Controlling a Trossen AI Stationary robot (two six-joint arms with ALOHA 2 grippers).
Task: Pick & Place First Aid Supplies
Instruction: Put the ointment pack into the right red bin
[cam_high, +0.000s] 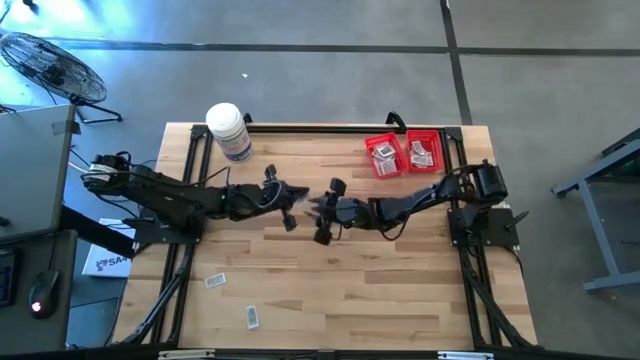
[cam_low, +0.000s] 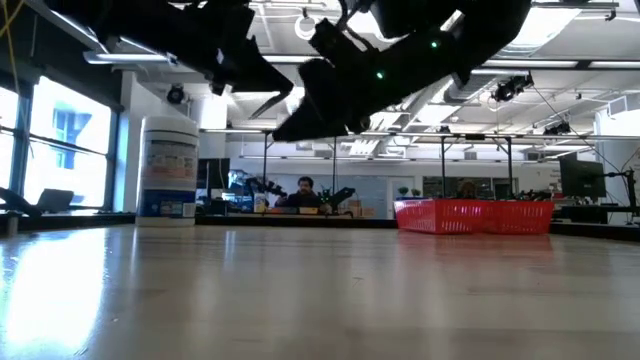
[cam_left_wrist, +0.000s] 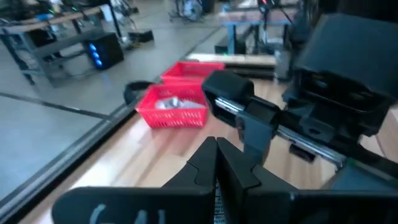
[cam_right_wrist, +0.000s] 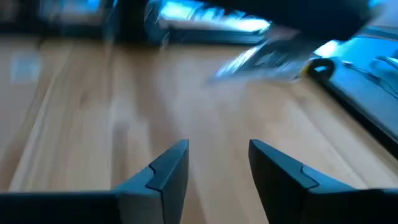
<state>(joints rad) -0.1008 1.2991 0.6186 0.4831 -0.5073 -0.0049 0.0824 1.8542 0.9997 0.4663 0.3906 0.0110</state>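
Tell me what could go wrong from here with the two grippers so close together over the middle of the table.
1. The left gripper and right gripper nearly meet above the table; a further advance could make them collide.
2. The left gripper looks shut on a thin packet; with the right gripper open and nothing between its fingers, a handover could drop it.
3. Two packets lie on the table's near left side, far from the red baskets, and could be missed.

White bottle (cam_high: 228, 131), floor fan (cam_high: 55, 68)
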